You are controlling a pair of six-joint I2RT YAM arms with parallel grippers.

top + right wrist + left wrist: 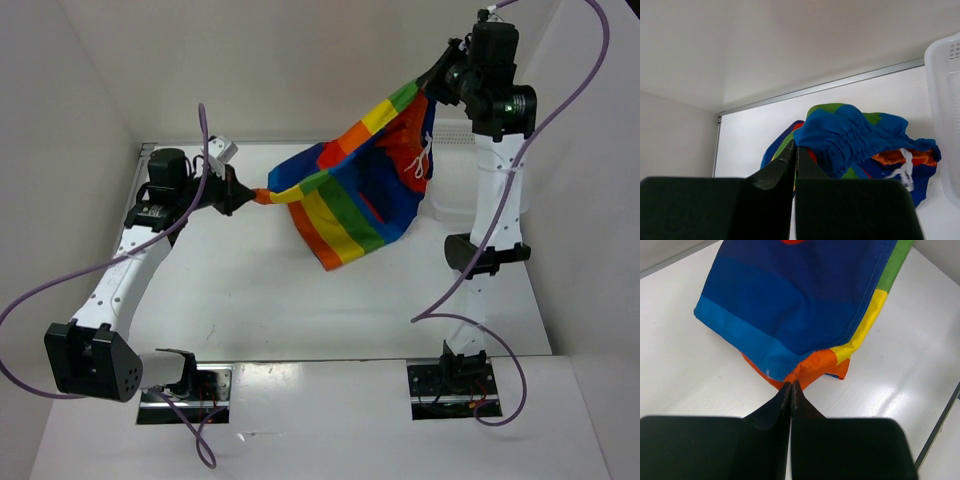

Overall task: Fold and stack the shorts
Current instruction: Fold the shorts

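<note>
The rainbow-striped shorts (355, 190) hang in the air above the table, stretched between my two grippers. My left gripper (252, 196) is shut on an orange corner of the shorts (810, 365) at mid left. My right gripper (432, 85) is shut on the waistband edge of the shorts (850, 137), raised high at the back right. The white drawstring (420, 165) dangles below the right gripper; it also shows in the right wrist view (905, 170). The lower part of the shorts sags toward the table.
A white mesh basket (942, 115) stands at the back right, partly behind the right arm (495, 215). White walls enclose the white table (250, 310) on the left, back and right.
</note>
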